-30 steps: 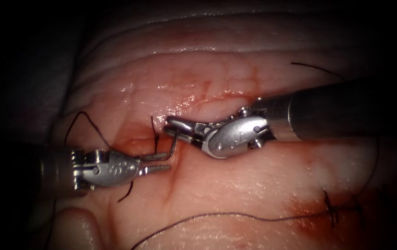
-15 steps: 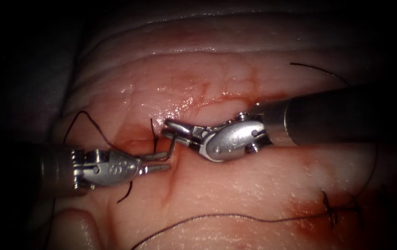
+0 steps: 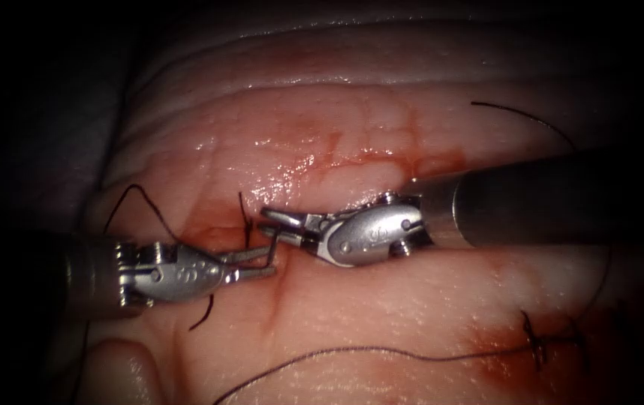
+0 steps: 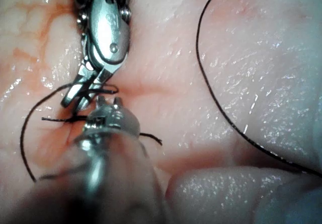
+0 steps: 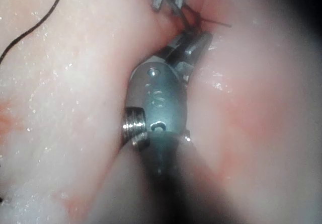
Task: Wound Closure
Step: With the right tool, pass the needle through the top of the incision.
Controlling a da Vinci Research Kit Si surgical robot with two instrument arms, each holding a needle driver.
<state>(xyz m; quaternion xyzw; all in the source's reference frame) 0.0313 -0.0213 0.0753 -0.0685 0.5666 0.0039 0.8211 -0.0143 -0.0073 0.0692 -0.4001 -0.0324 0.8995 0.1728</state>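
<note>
My right tool (image 3: 268, 223) comes in from the right with its jaws slightly open at the upper end of a dark thread. A short stretch of this thread runs down from those jaws to the tips of my left tool (image 3: 271, 260). The left jaws stand slightly open around the thread's lower end and hold nothing firmly. This is at the top of the cut (image 3: 273, 300), where the tissue (image 3: 382, 300) is stained red. I cannot tell whether the thread's lower end is in the tissue. A short thread end (image 3: 245, 214) stands up just left of this thread.
A long thread (image 3: 374, 348) lies across the near tissue to dark knotted stitches (image 3: 538, 339) at the right. A thread loop (image 3: 142, 196) arcs above the left tool's shaft, and a cut end (image 3: 206, 315) curls below it. The tissue is stained red around the thread end.
The right tool has moved down and to the left with the thread, bringing its jaws closer to the left tool's tips. The left tool has stayed in place.
</note>
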